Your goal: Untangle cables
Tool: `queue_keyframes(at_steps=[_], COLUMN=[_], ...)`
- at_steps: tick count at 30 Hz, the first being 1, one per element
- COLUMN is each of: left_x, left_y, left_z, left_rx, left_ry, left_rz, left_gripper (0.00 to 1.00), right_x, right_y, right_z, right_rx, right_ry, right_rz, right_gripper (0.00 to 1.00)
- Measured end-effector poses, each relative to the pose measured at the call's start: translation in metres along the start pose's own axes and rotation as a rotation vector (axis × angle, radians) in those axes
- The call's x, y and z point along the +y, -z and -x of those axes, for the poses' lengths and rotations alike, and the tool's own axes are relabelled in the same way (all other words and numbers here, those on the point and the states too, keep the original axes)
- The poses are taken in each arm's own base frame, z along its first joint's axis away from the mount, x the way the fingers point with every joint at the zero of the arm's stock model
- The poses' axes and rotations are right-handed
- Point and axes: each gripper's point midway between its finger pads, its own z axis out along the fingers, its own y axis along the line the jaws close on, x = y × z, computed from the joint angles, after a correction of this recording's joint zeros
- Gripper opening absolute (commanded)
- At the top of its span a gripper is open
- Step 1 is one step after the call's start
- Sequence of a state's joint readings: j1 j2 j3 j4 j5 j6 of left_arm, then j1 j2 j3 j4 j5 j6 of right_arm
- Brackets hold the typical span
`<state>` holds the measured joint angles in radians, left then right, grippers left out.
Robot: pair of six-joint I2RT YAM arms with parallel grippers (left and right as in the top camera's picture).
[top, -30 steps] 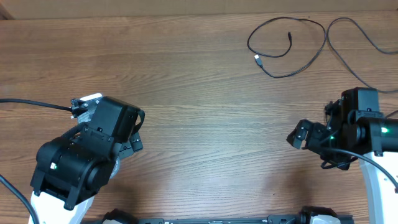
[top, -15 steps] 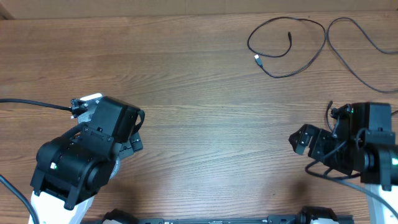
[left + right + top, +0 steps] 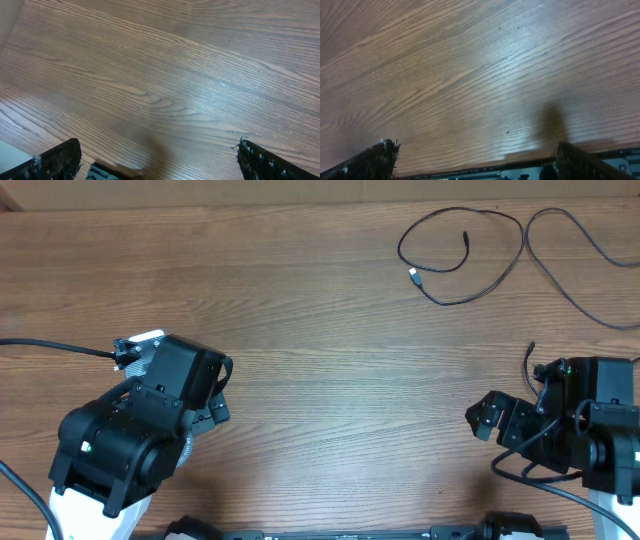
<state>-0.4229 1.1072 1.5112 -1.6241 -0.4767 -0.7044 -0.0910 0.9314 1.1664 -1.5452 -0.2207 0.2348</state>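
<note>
Two thin black cables lie at the far right of the table in the overhead view. One cable forms a loop with a silver plug tip and a black end. A second cable curves off the right edge beside it. My left gripper is open and empty at the near left; its fingers frame bare wood in the left wrist view. My right gripper is open and empty at the near right, well below the cables; the right wrist view shows only wood and the table's front edge.
A thick black arm wire runs off the left edge. The brown wooden table fills the view. Arm bases and a black rail sit along the near edge.
My right arm has drawn back toward the near right corner, away from the cables. The left arm and the cables have not moved.
</note>
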Motion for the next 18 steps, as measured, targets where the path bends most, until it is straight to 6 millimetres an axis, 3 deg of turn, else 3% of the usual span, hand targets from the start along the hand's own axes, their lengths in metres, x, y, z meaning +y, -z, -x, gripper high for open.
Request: queue_keyframes(at_steps=[4, 12, 18], left_x=[0.000, 0.000, 0.000], left_y=[0.000, 0.000, 0.000], left_z=[0.000, 0.000, 0.000], left_rx=[0.000, 0.000, 0.000], left_ry=[0.000, 0.000, 0.000], left_rz=[0.000, 0.000, 0.000], left_gripper=[1.00, 1.00, 0.99], right_x=[-0.002, -0.007, 0.010], right_y=[-0.002, -0.032, -0.032], right_z=[-0.006, -0.018, 0.022], right_rx=[0.023, 0.089, -0.075], right_ry=[-0.006, -0.022, 0.027], right_rz=[-0.006, 0.014, 0.089], right_gripper=[1.00, 1.00, 1.00])
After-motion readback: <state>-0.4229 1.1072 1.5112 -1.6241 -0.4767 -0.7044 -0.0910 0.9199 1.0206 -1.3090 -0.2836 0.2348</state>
